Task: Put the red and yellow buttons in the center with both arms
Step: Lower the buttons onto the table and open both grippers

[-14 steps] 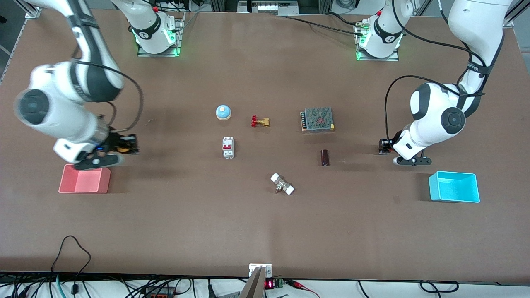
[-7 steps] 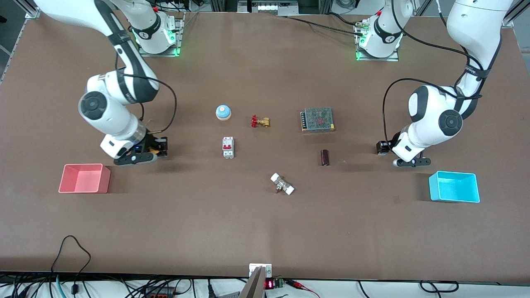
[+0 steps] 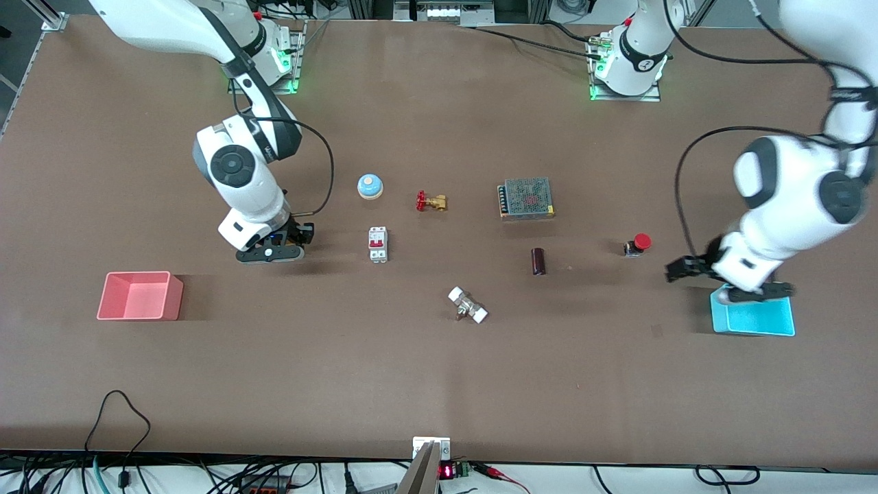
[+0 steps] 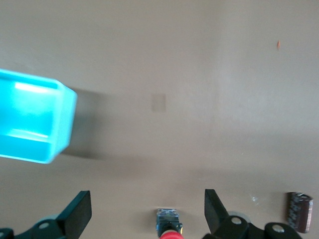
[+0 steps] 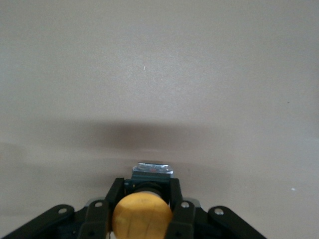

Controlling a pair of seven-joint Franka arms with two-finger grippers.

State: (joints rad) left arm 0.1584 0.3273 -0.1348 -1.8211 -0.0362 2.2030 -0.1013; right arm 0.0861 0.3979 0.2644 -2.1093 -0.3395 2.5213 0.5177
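claws: one full, one empty

the right gripper (image 5: 142, 211) clamps the yellow button (image 5: 142, 215) over bare tabletop (image 3: 439, 384) beside the white breaker (image 3: 378, 244); the front view hides that button. the left gripper (image 4: 147, 211), fingers spread and empty, hangs by the blue bin (image 3: 753, 318). the red button (image 3: 638, 244) sits on the table, cut off in the left wrist view.

- You are looking at a robotics lab bench: two white arms (image 3: 240, 165) (image 3: 796, 199) bolted on metal base plates (image 3: 264, 86) with green status lights.
- Your table (image 3: 439, 384) is one wide brown work surface, framed by aluminium rails.
- Along its near edge you see cables (image 3: 116, 412), plugs and a small red digital readout (image 3: 446, 471).
- Scattered on it are test parts: a circuit breaker (image 3: 378, 244), a power supply (image 3: 526, 198), a brass valve (image 3: 431, 201).
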